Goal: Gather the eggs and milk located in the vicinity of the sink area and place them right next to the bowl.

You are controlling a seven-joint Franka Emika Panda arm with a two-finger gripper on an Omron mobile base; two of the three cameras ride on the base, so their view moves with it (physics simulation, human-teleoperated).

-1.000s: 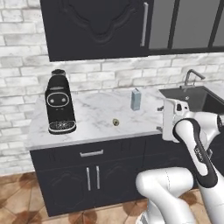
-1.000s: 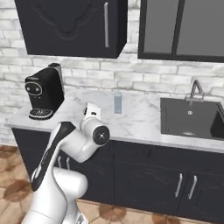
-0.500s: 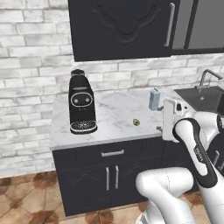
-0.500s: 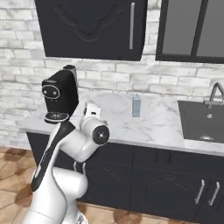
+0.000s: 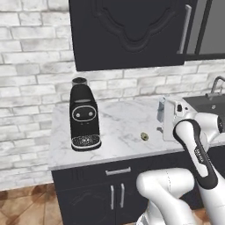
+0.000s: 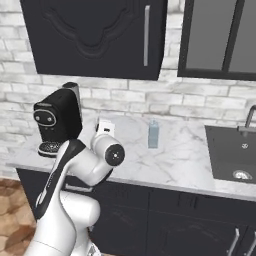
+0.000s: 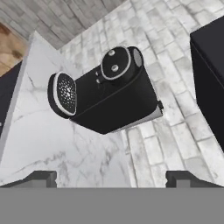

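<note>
Left base view: coffee machine [image 5: 85, 115] on marble counter [image 5: 118, 132], small olive thing [image 5: 143, 136] near its front edge, sink [image 5: 206, 103] far right; right base view: milk [image 6: 153, 134] upright between coffee machine and sink, well apart from both; hand view: gripper [image 7: 111, 178] spread wide, empty, facing coffee machine.

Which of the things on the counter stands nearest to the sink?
The milk: the small pale carton, upright, left of the sink. The tall black coffee machine stands farther away, at the counter's other end.
</note>
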